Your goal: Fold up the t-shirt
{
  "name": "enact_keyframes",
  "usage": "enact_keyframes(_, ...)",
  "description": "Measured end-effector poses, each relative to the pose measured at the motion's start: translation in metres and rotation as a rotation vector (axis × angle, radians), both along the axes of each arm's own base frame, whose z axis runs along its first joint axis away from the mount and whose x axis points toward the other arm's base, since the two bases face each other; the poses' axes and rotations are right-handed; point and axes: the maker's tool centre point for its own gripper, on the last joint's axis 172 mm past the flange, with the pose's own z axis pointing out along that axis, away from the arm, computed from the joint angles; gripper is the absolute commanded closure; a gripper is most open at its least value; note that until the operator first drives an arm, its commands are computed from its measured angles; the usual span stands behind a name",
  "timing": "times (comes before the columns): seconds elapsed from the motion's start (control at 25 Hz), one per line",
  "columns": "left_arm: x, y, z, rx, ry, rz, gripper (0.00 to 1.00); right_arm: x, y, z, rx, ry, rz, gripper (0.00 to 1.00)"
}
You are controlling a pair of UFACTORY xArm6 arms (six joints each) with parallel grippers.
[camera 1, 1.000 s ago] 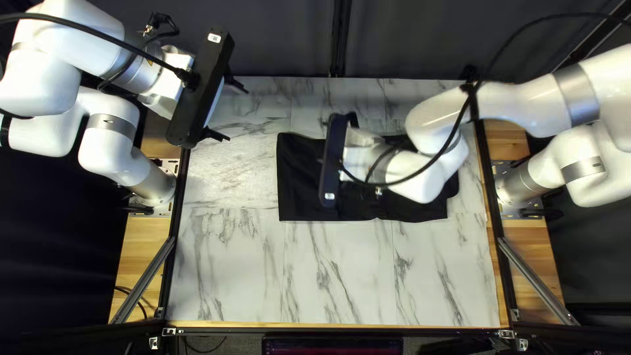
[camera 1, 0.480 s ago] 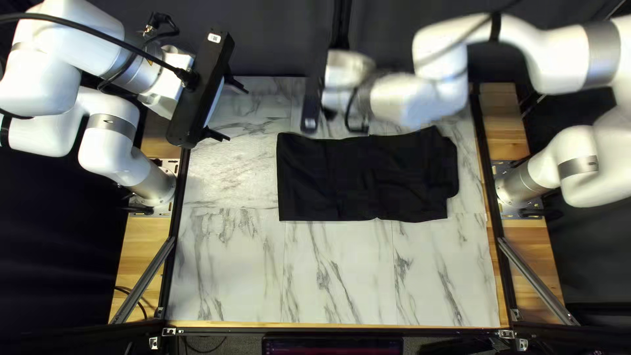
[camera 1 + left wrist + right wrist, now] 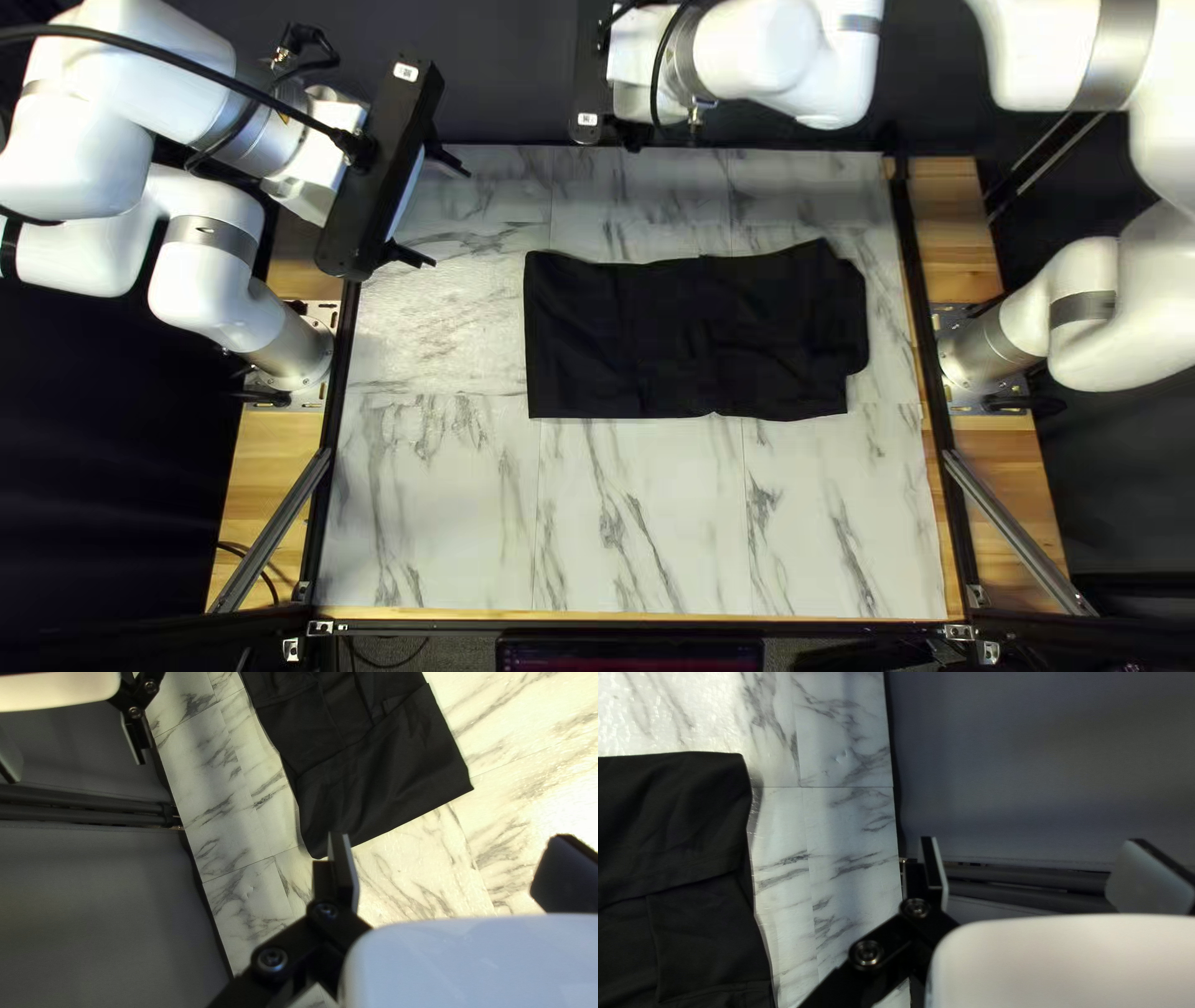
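Left gripper [image 3: 453,871] and right gripper [image 3: 1041,871] hold nothing, fingers wide; the t-shirt [image 3: 679,339], seemingly folded lengthwise, likely needs an end gripped for a crosswise fold.

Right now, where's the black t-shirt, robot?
In the top left view, the black t-shirt lies on the marble-patterned table between my left arm's base and my right arm's base, nearer the right one.

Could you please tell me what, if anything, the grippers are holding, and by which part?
Nothing is held: the left gripper and right gripper are open, and the black T-shirt lies on the table.
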Motion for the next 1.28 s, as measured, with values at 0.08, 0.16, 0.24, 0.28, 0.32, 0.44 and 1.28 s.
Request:
enact_keyframes(0.08, 0.0, 0.0, 0.0, 0.0, 0.0, 0.0, 0.0, -0.003, -0.002, -0.005, 0.005, 0.009, 0.009, 0.0)
enact_keyframes(0.16, 0.0, 0.0, 0.0, 0.0, 0.0, 0.0, 0.0, -0.01, -0.005, -0.01, 0.029, 0.025, 0.037, 0.0)
enact_keyframes(0.24, 0.0, 0.0, 0.0, 0.0, 0.0, 0.0, 0.0, -0.017, -0.008, -0.014, 0.056, 0.045, 0.081, 0.0)
enact_keyframes(0.28, 0.0, 0.0, 0.0, 0.0, 0.0, 0.0, 0.0, -0.019, -0.008, -0.016, 0.07, 0.058, 0.107, 0.0)
enact_keyframes(0.32, 0.0, 0.0, 0.0, 0.0, 0.0, 0.0, 0.0, -0.022, -0.008, -0.02, 0.083, 0.075, 0.133, 0.0)
enact_keyframes(0.44, 0.0, 0.0, 0.0, 0.0, 0.0, 0.0, 0.0, -0.027, -0.007, -0.04, 0.125, 0.144, 0.214, 0.0)
enact_keyframes(1.28, 0.0, 0.0, 0.0, 0.0, 0.0, 0.0, 0.0, -0.056, 0.041, -0.097, 0.185, 0.338, 0.445, 0.0)
